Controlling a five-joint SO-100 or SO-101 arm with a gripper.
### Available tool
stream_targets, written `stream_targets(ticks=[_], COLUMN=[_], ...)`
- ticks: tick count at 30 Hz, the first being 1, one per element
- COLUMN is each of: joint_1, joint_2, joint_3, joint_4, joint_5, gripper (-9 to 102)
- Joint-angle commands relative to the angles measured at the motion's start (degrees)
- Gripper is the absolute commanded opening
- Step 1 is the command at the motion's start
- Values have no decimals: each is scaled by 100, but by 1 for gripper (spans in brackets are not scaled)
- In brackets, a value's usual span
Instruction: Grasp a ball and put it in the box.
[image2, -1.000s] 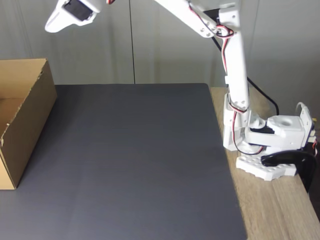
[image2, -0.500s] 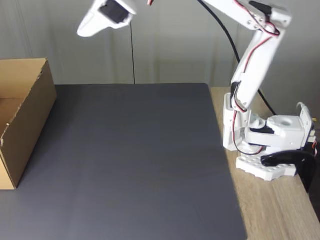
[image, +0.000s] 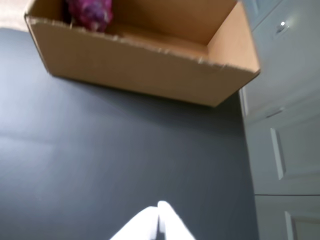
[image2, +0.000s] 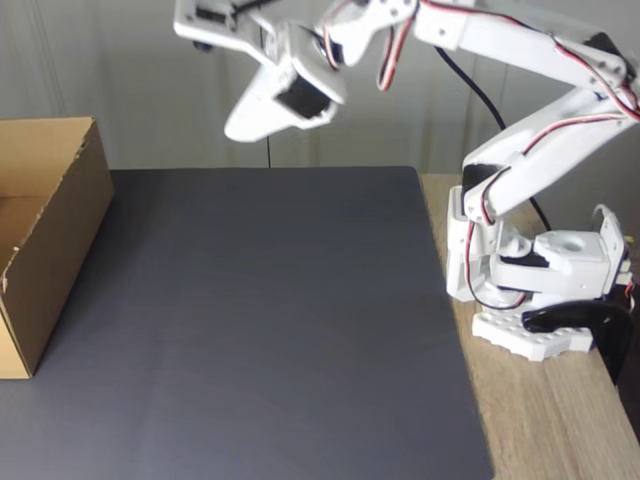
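Your gripper (image: 159, 210) is empty, its fingers pressed together, hanging high above the dark mat (image2: 270, 320); the ball (image: 90, 12) already sits inside the box (image: 145, 65), far ahead and to the left in the wrist view; I judge nothing remains but retreat.

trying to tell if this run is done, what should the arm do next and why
Probably just fold back to rest. In the wrist view the purple-pink ball lies inside the cardboard box, and the claw is shut and empty, its tips together over the dark mat. In the fixed view the claw hangs high above the mat, away from the box.
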Motion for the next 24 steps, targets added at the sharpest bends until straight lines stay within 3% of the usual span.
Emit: stream_targets(ticks=[1,12,17,24], joint_1=[-141,-26,70,-18], joint_2=[562,2839,4228,4298], joint_3=[545,2689,3454,3709], joint_4=[-211,-308,88,255], joint_5=[0,-255,-536,-712], gripper=[0,1,1,0])
